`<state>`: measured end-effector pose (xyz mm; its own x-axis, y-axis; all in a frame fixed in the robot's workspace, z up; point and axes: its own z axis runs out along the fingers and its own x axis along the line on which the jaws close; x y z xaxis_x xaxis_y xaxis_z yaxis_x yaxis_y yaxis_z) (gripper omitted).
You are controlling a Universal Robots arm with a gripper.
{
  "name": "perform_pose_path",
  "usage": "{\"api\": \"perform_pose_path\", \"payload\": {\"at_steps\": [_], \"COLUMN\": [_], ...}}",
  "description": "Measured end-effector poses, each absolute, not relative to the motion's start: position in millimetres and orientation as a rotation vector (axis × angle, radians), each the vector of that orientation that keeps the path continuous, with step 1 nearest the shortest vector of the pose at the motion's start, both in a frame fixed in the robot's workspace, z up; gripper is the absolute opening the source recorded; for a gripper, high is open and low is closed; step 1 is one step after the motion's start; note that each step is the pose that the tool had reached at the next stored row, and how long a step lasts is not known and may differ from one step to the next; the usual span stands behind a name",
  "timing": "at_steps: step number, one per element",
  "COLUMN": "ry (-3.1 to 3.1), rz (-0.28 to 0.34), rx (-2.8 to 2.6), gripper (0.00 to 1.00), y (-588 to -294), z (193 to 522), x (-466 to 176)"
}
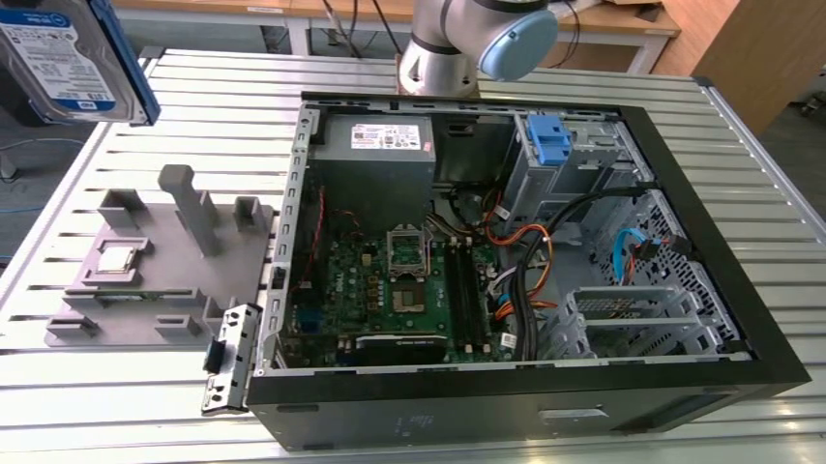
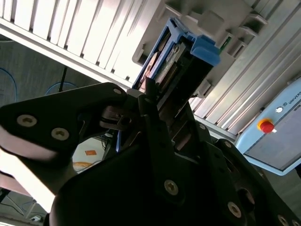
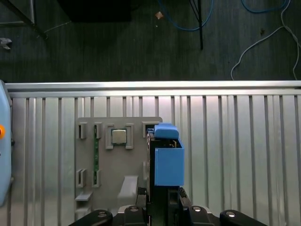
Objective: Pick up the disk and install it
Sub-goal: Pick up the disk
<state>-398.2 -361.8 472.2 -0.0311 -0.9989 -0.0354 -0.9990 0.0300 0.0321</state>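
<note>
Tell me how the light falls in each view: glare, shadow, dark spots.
Exterior view: the table slats shine pale, the inside of the computer case lies in shade. Second wrist view: glare whitens some slats, and the hand, shut on the disk, reads as a dark mass. First wrist view: the table is evenly lit, the floor beyond it dark.

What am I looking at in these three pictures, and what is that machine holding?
The machine is a robot arm at a slatted metal table. One picture comes from a camera off the arm; the other two ride near its wrist. On the table sit an open computer case and a grey parts holder. The gripper is shut on the disk, a hard drive with blue rails, held clear of the table.
</note>
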Motion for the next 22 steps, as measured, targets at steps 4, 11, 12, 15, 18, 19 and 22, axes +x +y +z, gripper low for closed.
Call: {"api": "perform_pose_path", "payload": {"at_steps": [4,11,12,15,18,19,22], "ry": [2.252,2.252,2.252,2.252,2.252,2.252,2.252], "rz": [0.075,0.075,0.075,0.075,0.075,0.075,0.075], "rx": [-2.184,-2.185,-2.184,-2.185,-2.184,-2.184,-2.184], "gripper": [0.35,0.35,0.35,0.35,0.35,0.35,0.35], "y": [-362,-362,-362,-362,-362,-362,-362], "z": [484,500,500,500,500,500,500], "x": [-398,-398,-398,-398,-398,-397,-393]}}
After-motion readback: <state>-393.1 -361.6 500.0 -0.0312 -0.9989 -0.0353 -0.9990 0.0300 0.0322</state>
